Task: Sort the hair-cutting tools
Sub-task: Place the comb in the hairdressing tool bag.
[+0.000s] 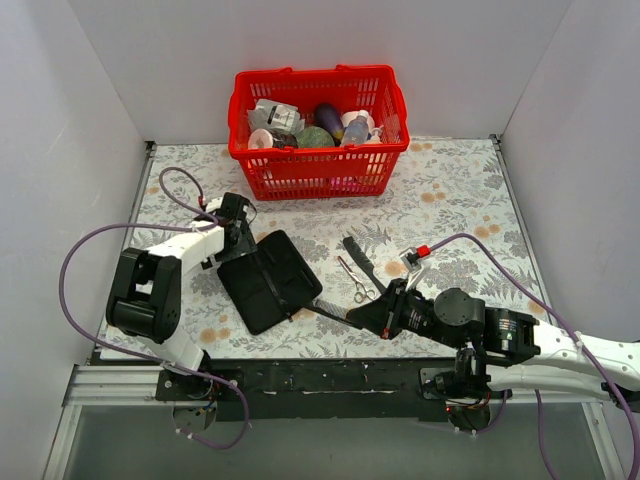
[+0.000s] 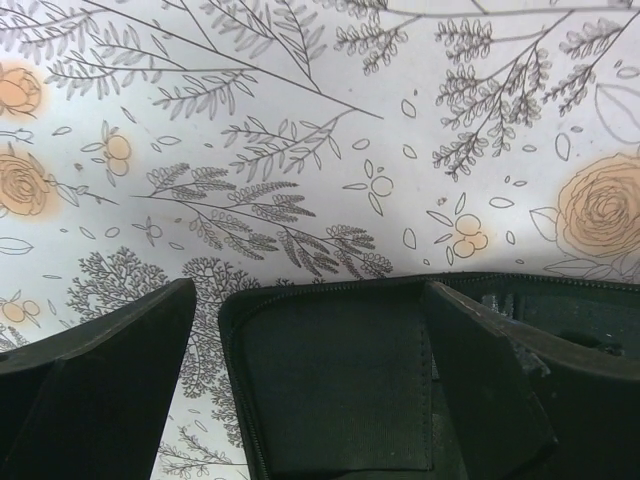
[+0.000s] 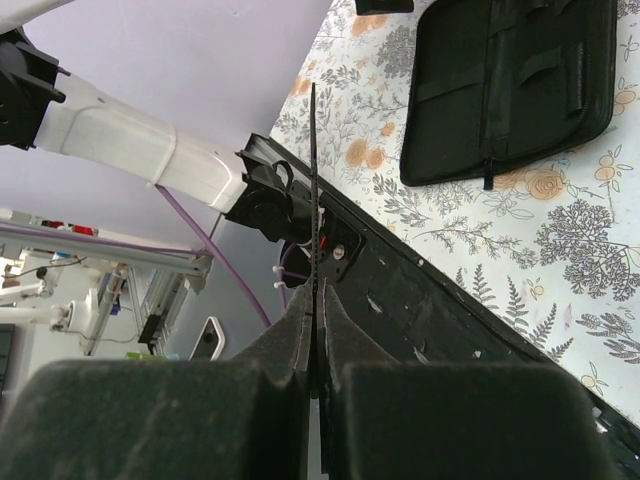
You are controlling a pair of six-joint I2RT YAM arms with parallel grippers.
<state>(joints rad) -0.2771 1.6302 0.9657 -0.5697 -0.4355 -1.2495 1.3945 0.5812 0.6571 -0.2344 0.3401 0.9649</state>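
My right gripper [image 1: 355, 316] is shut on the narrow black comb [image 1: 325, 310], which points left toward the open black case [image 1: 268, 280]. In the right wrist view the comb [image 3: 313, 180] stands edge-on, pinched between my fingers, gripper [image 3: 320, 312]. The silver scissors [image 1: 356, 280] lie on the floral cloth just behind that gripper. My left gripper [image 1: 238, 232] is open at the case's far left corner. In the left wrist view the gripper [image 2: 310, 292] straddles the case's zipped edge [image 2: 340, 390], one finger [image 2: 100, 390] off the case and the other over it.
A red plastic basket [image 1: 320, 170] of bottles and packets stands at the back centre. A dark flat strip [image 1: 360, 258] lies beside the scissors. White walls close in on the left, back and right. The black table rail [image 1: 330, 380] runs along the near edge.
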